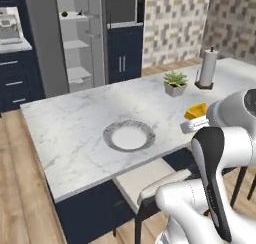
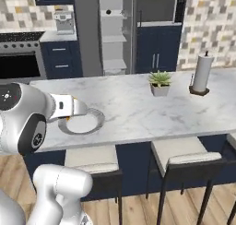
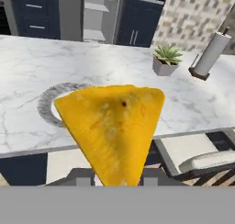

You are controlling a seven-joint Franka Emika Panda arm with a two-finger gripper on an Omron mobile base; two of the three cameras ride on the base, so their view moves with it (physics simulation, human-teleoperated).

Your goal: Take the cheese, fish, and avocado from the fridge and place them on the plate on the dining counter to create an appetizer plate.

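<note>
Hand view: my tool (image 3: pixel 117 182) grips the cheese (image 3: pixel 114 131), a yellow-orange wedge held close to the lens, above the near edge of the bench (image 3: pixel 27 71). Plate (image 3: pixel 46 103) sits on the bench behind the wedge, partly hidden. Left base view: cheese (image 1: pixel 196 111) hangs right of the plate (image 1: pixel 129 135); fridge (image 1: pixel 75 38) stands open beyond.

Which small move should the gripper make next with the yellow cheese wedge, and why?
Probably carry the yellow cheese wedge forward over the round grey-rimmed plate, then lower it: the gripper grips it beside the plate, above the white marble dining counter.
</note>
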